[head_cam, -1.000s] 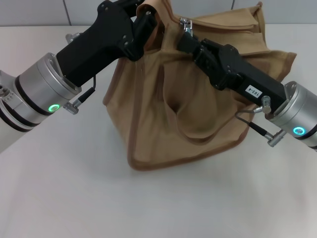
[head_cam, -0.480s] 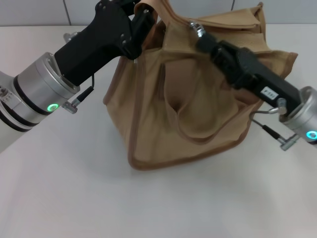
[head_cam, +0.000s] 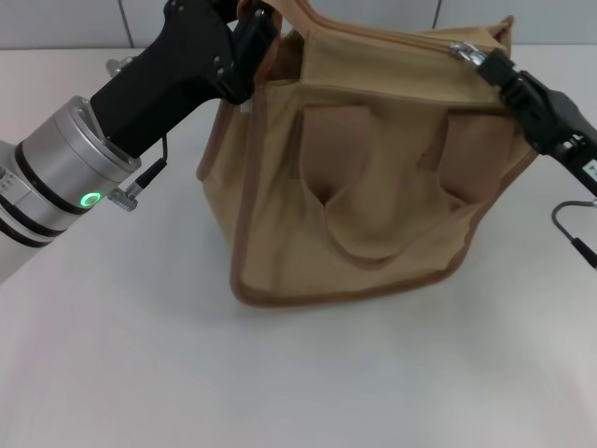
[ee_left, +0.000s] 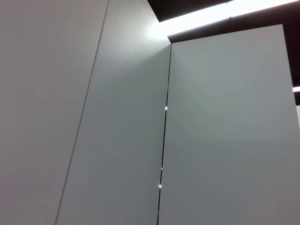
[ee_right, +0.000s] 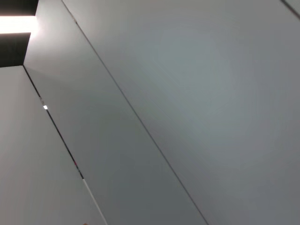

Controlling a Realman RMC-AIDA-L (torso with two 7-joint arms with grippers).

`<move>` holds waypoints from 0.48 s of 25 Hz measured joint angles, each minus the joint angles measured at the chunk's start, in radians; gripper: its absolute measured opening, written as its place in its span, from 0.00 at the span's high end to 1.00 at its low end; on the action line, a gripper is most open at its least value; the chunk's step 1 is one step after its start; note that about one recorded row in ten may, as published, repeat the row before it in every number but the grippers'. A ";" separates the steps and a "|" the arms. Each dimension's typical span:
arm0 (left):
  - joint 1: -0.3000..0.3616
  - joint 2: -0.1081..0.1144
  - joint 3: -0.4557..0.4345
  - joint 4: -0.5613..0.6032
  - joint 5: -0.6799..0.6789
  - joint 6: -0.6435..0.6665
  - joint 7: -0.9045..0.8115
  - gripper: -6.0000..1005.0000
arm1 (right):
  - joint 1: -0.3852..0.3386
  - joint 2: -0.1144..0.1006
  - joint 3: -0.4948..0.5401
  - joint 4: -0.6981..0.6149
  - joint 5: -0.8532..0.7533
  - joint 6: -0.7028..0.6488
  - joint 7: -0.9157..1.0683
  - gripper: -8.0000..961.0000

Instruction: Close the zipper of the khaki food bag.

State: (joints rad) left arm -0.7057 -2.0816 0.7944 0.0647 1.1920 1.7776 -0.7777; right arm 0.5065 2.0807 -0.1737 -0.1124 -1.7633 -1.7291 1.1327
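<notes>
The khaki food bag (head_cam: pixel 373 196) stands on the white table in the head view, one looped strap handle hanging down the front. The zipper (head_cam: pixel 382 35) runs along the top and its two sides lie together. Its silver pull tab (head_cam: pixel 460 51) is near the bag's right end. My right gripper (head_cam: pixel 476 60) is shut on the pull tab there. My left gripper (head_cam: pixel 254 30) is shut on the bag's top left end and holds it up. Both wrist views show only grey wall panels and the lit ceiling.
The white table (head_cam: pixel 140 355) spreads out in front of the bag and to its left. A grey tiled wall (head_cam: pixel 56 23) runs behind the table. Cables hang from both wrists beside the bag.
My right gripper has moved right along the bag's top with the pull tab, to the right end. The top has drawn straight and shut. My left gripper kept its hold.
</notes>
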 joint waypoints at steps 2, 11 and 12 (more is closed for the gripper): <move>0.003 0.000 -0.002 0.003 0.000 0.000 0.000 0.95 | -0.005 0.000 0.002 -0.007 0.000 0.000 0.002 0.99; 0.048 0.001 -0.029 0.027 -0.002 0.004 0.000 0.95 | -0.035 -0.001 0.019 -0.031 0.026 0.002 0.003 0.95; 0.053 0.001 -0.031 0.029 -0.002 0.004 0.000 0.95 | -0.038 0.000 0.019 -0.032 0.038 0.002 0.000 0.95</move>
State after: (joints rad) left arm -0.6524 -2.0803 0.7635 0.0932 1.1903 1.7814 -0.7777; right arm 0.4687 2.0807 -0.1546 -0.1440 -1.7258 -1.7276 1.1327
